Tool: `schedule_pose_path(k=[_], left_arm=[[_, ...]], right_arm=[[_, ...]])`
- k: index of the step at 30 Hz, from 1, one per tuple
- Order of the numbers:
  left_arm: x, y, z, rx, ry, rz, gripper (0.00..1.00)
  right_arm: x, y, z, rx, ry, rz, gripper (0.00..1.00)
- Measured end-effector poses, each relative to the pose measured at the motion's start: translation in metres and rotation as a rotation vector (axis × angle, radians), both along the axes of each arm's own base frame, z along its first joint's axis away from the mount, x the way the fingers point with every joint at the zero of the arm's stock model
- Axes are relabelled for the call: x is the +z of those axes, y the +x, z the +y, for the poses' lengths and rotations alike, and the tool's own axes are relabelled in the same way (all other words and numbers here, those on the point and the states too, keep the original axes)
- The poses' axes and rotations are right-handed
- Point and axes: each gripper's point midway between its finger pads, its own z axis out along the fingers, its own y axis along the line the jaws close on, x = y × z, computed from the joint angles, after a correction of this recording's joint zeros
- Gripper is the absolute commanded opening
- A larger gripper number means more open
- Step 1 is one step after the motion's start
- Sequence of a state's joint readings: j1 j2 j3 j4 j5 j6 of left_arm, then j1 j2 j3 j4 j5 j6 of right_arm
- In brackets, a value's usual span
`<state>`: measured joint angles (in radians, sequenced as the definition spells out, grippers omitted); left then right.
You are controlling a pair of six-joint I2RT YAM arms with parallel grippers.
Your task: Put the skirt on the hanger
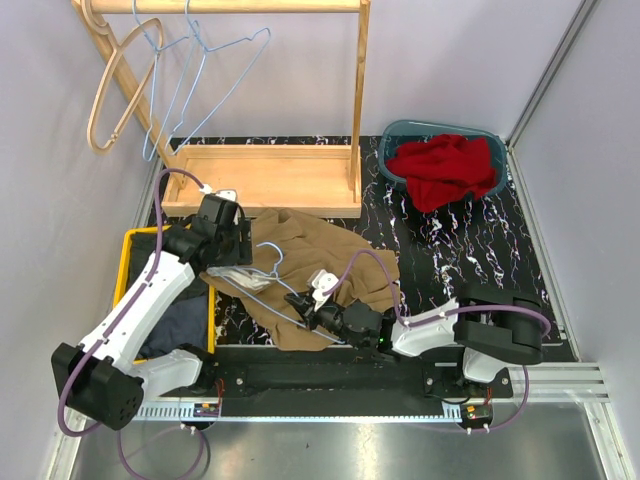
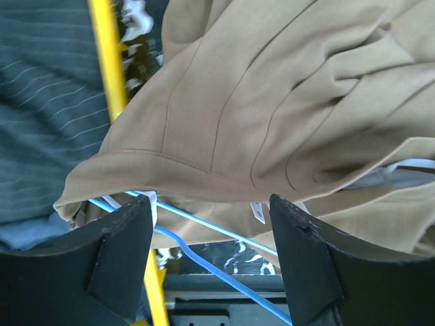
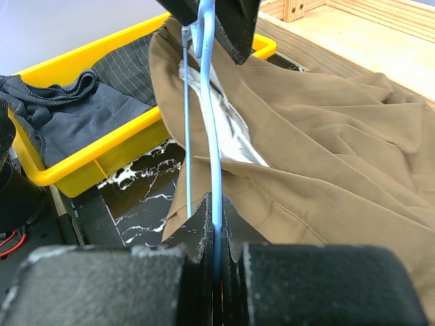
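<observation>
Overhead, tan skirt (image 1: 330, 255) lying crumpled on the marble table (image 1: 450, 245) before the wooden rack base (image 1: 270, 180), left wrist view, left gripper (image 2: 209, 210) hovering spread over the skirt's hem beside the yellow bin (image 2: 105, 61), right wrist view, right gripper (image 3: 217, 227) pinching the blue wire hanger (image 3: 212, 136).

The right gripper (image 3: 216, 224), at 6 o'clock, is pinched tight on a blue wire hanger (image 3: 215, 156) that runs straight up toward 12. A tan skirt (image 3: 319, 156) lies crumpled from the centre out to 3 o'clock on the black marbled table (image 3: 136, 197). At 9 o'clock a yellow bin (image 3: 88, 159) holds dark clothes (image 3: 75, 109). A wooden board (image 3: 367, 34) shows at 1.
</observation>
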<state>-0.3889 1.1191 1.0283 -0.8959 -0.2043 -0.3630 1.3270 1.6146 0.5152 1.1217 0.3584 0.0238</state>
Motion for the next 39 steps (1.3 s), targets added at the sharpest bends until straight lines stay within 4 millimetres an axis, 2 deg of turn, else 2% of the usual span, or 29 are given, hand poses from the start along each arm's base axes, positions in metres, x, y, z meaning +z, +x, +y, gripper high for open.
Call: schedule_pose_path(k=[8,13,16,19,20,24,26,29,34,39], left_arm=[[-0.001,-0.006,0.025,0.086,0.106,0.005,0.67],[0.013,-0.008,0.038,0.143,0.128,-0.069,0.64],[0.022,-0.012,0.042,0.165,0.106,-0.121,0.6],[0.024,-0.015,0.045,0.182,0.075,-0.145,0.5],[0.023,-0.016,0.046,0.189,0.068,-0.147,0.43],[0.006,-0.017,0.05,0.219,0.048,-0.119,0.38],[-0.004,-0.02,0.051,0.228,0.037,-0.096,0.4],[-0.01,-0.022,0.051,0.245,0.019,-0.076,0.5],[-0.012,-0.022,0.052,0.283,-0.022,-0.061,0.56],[-0.016,-0.022,0.054,0.313,-0.018,0.006,0.57]], right_arm=[[-0.001,0.004,0.016,0.003,0.004,-0.003,0.0],[-0.001,0.006,0.027,0.003,0.008,-0.002,0.0],[-0.006,0.006,0.028,0.001,0.002,0.005,0.0],[-0.01,0.006,0.028,-0.001,-0.002,0.016,0.0],[-0.011,0.006,0.028,-0.001,-0.002,0.018,0.0],[-0.015,0.006,0.026,-0.001,-0.01,0.027,0.0],[-0.019,0.005,0.024,-0.001,-0.021,0.031,0.0],[-0.025,0.004,0.022,-0.001,-0.036,0.042,0.0],[-0.027,0.003,0.022,-0.001,-0.031,0.061,0.0],[-0.033,0.003,0.024,-0.002,-0.039,0.083,0.0]])
